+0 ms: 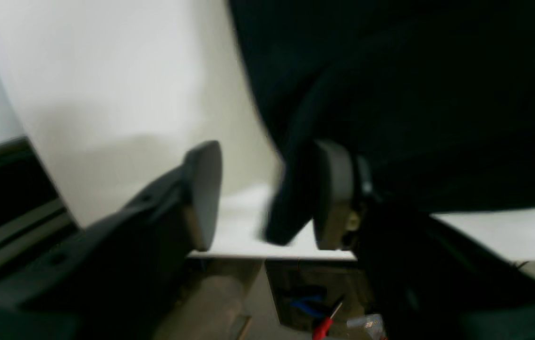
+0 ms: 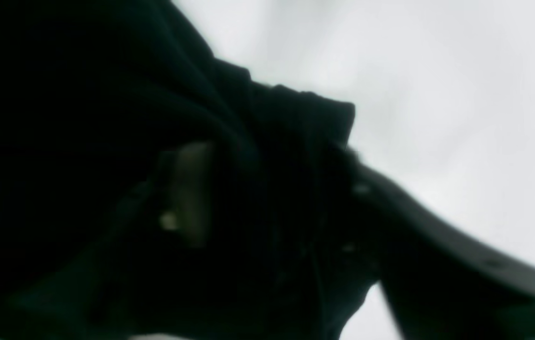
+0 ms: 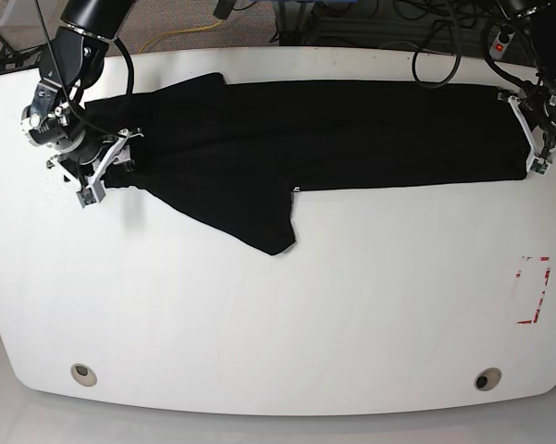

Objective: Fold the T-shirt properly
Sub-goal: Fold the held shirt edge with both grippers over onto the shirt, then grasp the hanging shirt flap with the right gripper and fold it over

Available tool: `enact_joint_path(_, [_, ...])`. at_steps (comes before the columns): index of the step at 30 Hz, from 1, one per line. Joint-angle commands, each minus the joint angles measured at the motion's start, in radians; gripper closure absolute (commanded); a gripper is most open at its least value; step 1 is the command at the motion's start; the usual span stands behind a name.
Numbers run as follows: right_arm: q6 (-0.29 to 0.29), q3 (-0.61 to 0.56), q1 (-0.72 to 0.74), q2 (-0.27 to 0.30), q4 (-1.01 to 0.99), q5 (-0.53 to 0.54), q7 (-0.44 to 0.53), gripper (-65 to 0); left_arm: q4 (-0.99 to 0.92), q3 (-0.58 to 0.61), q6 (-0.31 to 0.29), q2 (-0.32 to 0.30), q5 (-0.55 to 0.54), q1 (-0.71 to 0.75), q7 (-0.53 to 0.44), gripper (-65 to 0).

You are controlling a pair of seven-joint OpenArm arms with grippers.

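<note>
The black T-shirt (image 3: 352, 129) lies as a long band across the far half of the white table (image 3: 278, 314), with one flap (image 3: 273, 231) pointing toward the front. My left gripper (image 3: 534, 139) is at the band's right end. In the left wrist view this gripper (image 1: 267, 198) is open, and a fold of the T-shirt (image 1: 291, 208) rests loose against one pad (image 1: 333, 193). My right gripper (image 3: 109, 166) is at the band's left end. Up close the right gripper (image 2: 274, 193) is blurred, its fingers apart with the T-shirt (image 2: 83, 118) bunched between them.
A red dashed rectangle (image 3: 534, 289) is marked on the table at the right. Two round holes (image 3: 83, 374) (image 3: 486, 379) sit near the front edge. Cables (image 3: 435, 37) run behind the far edge. The table's edge (image 1: 272, 257) shows just below my left fingers.
</note>
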Motion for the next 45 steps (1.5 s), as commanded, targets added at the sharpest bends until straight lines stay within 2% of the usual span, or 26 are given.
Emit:
enact_joint_path(1, [0.001, 0.052, -0.001, 0.004, 0.077, 0.015, 0.016, -47.9, 0.015, -0.001, 0.005, -0.018, -0.014, -0.010, -0.015, -29.6])
enact_joint_path(4, [0.001, 0.067, 0.005, 0.003, 0.115, 0.033, -0.013, -50.6, 0.036, -0.004, 0.005, -0.018, -0.017, -0.013, -0.015, -29.3])
enact_joint_path(8, [0.001, 0.069, 0.033, 0.023, 0.115, 0.184, -0.042, -49.9, 0.099, -0.008, 0.005, -0.016, -0.017, -0.050, -0.014, -29.3])
enact_joint_path(12, [0.000, 0.063, 0.096, 0.035, 0.071, 0.288, -0.088, -49.9, 0.110, -0.011, 0.005, -0.010, -0.017, -0.078, -0.014, -29.3])
enact_joint_path(17, [0.000, 0.063, 0.209, 0.032, -0.055, 0.355, -0.139, -49.9, 0.070, -0.010, 0.005, 0.047, -0.008, -0.116, -0.015, -29.3])
enact_joint_path(22, [-0.003, -0.085, 0.332, 0.031, -0.234, 0.323, -0.134, -49.9, -0.022, -0.008, 0.005, 0.085, -0.008, -0.122, -0.017, -29.3])
enact_joint_path(26, [-0.004, -0.194, 0.396, 0.029, -0.346, 0.265, -0.088, -49.9, -0.042, -0.008, 0.005, 0.096, -0.006, -0.116, -0.017, -29.3])
enact_joint_path(30, [-0.004, -0.238, 0.435, -0.003, -0.438, 0.202, -0.075, -49.5, -0.093, -0.008, 0.005, 0.096, -0.006, -0.109, -0.026, -29.3])
enact_joint_path(33, [-0.004, -0.238, 0.444, -0.026, -0.461, 0.139, -0.073, -47.4, -0.103, -0.008, 0.005, 0.094, -0.005, -0.101, -0.075, -29.3])
enact_joint_path(37, [-0.003, -0.240, 0.438, -0.058, -0.461, 0.090, -0.068, -42.3, -0.119, 0.007, 0.005, 0.094, 0.053, -0.082, -0.103, -29.3])
enact_joint_path(40, [-0.003, -0.240, 0.427, -0.083, -0.463, 0.078, -0.067, -34.1, -0.142, 0.035, 0.005, 0.094, 0.086, -0.082, -0.103, -29.3])
enact_joint_path(42, [-0.003, -0.240, 0.424, -0.094, -0.463, 0.081, -0.055, -24.4, -0.148, 0.039, 0.005, 0.096, 0.089, -0.084, -0.103, -29.3])
enact_joint_path(45, [0.000, -0.238, 0.424, -0.094, -0.461, 0.088, -0.036, -3.6, -0.169, 0.048, 0.005, 0.096, 0.090, -0.084, -0.103, -29.3])
